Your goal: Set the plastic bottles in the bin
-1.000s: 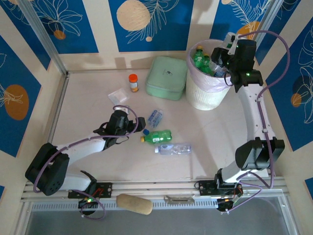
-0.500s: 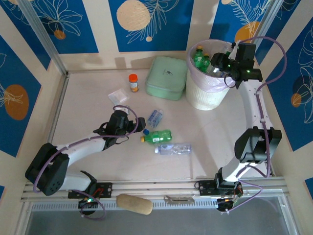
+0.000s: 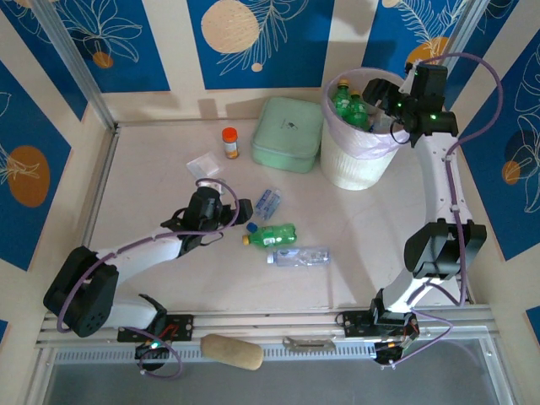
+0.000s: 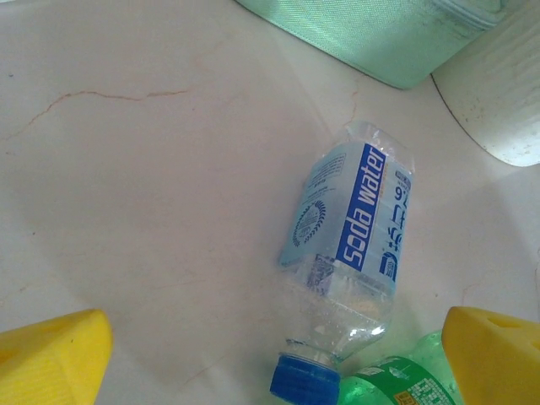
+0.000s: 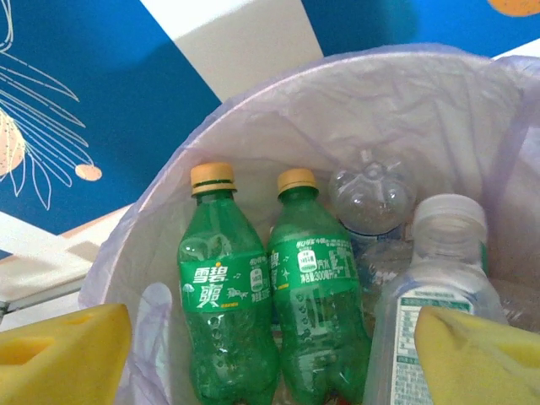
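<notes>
Right gripper point(image 3: 381, 97) is up in the upper right of the overhead view, hanging over the bin point(image 3: 342, 173) with its jaws spread and nothing between them. On its wrist cam the bin point(image 5: 380, 93) has two green bottles point(image 5: 224, 295) standing side by side at center, a clear white-capped bottle point(image 5: 439, 287) at lower right and another clear one point(image 5: 371, 198) bottom-up behind it.

Left gripper point(image 3: 242, 211) sits mid-frame low over the tabletop point(image 3: 152, 177), wide open and empty. Just past it lies a soda water bottle point(image 4: 350, 245), blue cap toward the camera. A green bottle point(image 3: 272, 234) and a clear bottle point(image 3: 299, 256) lie just below center. The mint green box point(image 3: 288, 133) sits left of the bin.
</notes>
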Available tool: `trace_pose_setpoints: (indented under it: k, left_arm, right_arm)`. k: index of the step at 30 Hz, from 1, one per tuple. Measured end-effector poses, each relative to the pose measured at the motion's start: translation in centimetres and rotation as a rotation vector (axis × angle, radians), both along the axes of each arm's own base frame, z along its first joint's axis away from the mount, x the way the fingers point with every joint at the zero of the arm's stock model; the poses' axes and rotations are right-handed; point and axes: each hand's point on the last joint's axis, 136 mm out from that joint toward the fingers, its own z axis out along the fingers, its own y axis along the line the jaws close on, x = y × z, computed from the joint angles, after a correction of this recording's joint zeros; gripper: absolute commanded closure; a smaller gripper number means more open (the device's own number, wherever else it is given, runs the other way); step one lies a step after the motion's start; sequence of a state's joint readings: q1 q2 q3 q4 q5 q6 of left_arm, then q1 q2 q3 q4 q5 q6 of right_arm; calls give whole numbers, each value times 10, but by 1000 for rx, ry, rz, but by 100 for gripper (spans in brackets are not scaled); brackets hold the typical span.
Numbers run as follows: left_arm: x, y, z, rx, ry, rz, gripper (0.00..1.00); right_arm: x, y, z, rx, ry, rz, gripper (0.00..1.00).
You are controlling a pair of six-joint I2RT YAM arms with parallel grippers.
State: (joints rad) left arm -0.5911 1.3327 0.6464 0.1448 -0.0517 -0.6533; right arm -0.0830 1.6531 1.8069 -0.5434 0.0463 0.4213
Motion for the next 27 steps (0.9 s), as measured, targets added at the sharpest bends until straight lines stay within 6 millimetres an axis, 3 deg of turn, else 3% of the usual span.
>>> trace_pose_setpoints:
  k: [4, 7, 13, 14, 23, 27]
  left_arm:
    - [0, 0, 0, 0, 1, 1, 0]
    - [0, 0, -4, 6, 10, 0, 0]
    - [0, -3, -9, 10, 24, -19, 0]
    - [0, -5, -9, 11, 25, -29, 0]
    - [12, -35, -3, 41, 31, -181, 3]
    - [18, -50, -8, 62, 63, -255, 3]
  right_arm:
    - [-9, 0, 10, -19, -23, -4, 11]
    - [-27, 8, 20, -34, -52, 8, 11]
    - [-69, 50, 22, -39, -92, 104, 5]
    - [-75, 58, 17, -40, -89, 126, 1]
    - [-128, 142, -52, -34, 32, 352, 1]
    - [-143, 164, -86, -12, 94, 394, 1]
